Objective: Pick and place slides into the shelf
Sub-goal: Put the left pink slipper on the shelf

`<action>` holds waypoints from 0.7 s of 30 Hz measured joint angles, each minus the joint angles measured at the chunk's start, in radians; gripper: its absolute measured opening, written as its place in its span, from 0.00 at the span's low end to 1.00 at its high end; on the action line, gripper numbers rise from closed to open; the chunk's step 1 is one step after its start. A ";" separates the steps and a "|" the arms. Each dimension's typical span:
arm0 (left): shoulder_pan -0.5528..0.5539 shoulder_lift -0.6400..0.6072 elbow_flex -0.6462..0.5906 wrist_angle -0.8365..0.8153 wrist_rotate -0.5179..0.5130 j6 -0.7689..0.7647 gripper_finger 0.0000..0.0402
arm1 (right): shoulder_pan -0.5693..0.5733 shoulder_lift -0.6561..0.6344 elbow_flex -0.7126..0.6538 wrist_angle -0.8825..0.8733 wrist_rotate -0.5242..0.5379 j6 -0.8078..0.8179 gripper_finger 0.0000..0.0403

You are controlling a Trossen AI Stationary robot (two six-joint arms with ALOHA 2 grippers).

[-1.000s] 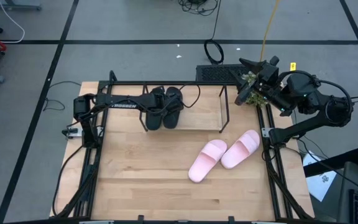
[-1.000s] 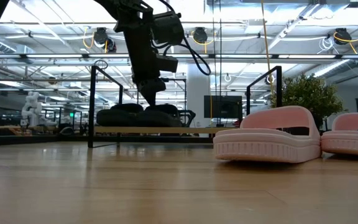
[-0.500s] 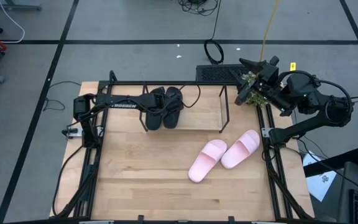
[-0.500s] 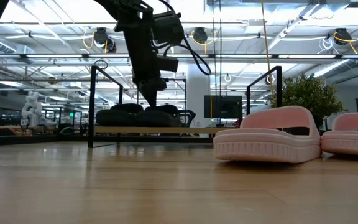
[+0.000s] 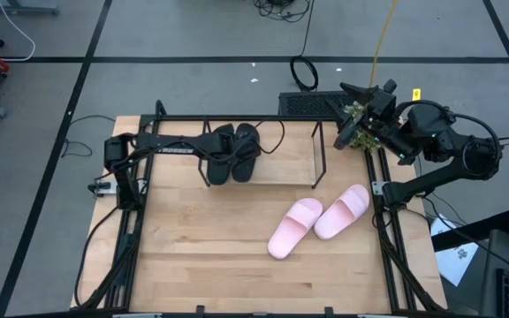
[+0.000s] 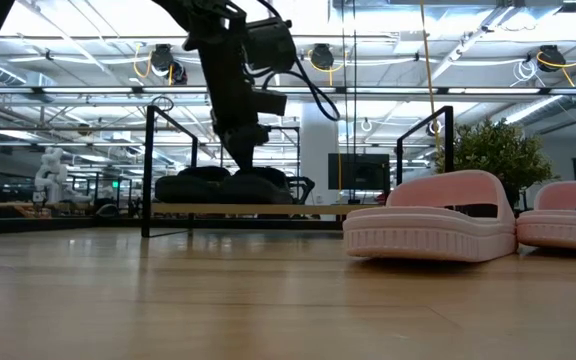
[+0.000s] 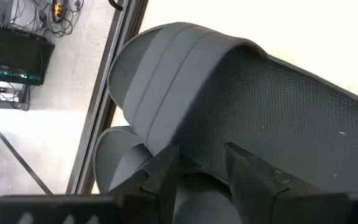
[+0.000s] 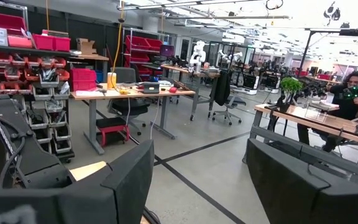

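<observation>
on the left, the left gripper [image 5: 216,159] reaches across the left end of the shelf [image 5: 290,172], down at the two black slides [image 5: 234,152] that lie side by side on its wooden board. in the left wrist view its fingers [image 7: 253,177] rest against the nearer slide's dark textured footbed with a narrow gap between them; whether they pinch the slide or have let go cannot be told. from table height, the arm comes down onto the black pair [image 6: 223,186] on the rack. toward the middle right, the two pink slides [image 5: 318,221] lie touching each other on the wooden tabletop [image 5: 201,256], just in front of the shelf's right end. at far right, the right gripper [image 5: 358,115] waits off the table's back right corner, its fingers [image 8: 291,180] partly open and holding nothing.
</observation>
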 joint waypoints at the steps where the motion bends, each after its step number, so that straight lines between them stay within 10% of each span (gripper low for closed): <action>1: -0.002 -0.004 0.000 -0.002 -0.003 -0.001 0.35 | 0.000 0.000 0.000 0.000 0.000 0.000 0.61; 13: -0.058 -0.194 0.080 -0.040 -0.001 -0.010 0.40 | 0.000 0.001 0.000 -0.001 -0.009 0.019 0.61; 21: -0.132 -0.396 0.163 -0.117 -0.119 0.023 0.40 | 0.005 0.049 0.000 -0.134 -0.425 0.191 0.61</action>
